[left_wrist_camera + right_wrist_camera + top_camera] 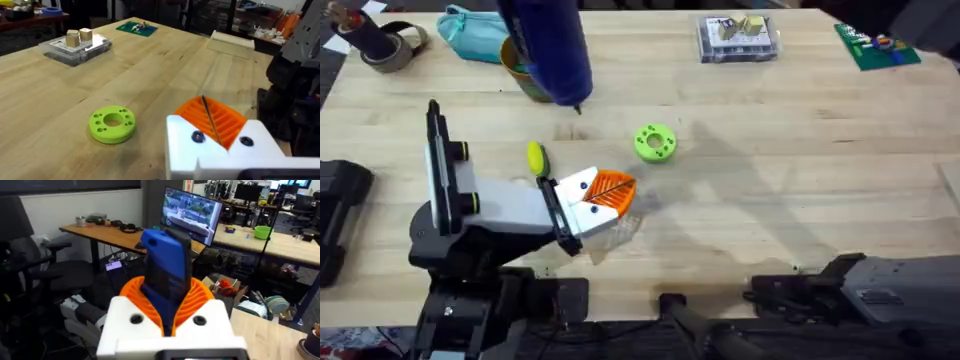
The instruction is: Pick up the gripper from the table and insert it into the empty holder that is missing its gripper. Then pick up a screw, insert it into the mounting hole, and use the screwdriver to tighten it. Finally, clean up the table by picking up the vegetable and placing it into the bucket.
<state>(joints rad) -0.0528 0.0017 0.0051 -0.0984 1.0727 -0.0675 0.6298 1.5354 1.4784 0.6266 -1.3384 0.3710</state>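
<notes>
The right fingers (136,294) are clenched on the screwdriver (165,265), orange pads on either side of its blue handle. In the overhead view the screwdriver (550,45) hangs above the far left of the worktop (800,170), bit pointing down, just in front of the bucket (518,72). The left fingers (231,122) are pressed together with a thin dark line between the pads; what that line is, I cannot tell. They sit low over the worktop, near a green disc (655,142). The vegetable (536,158) lies between the disc and the holder (445,175), which stands at the left.
</notes>
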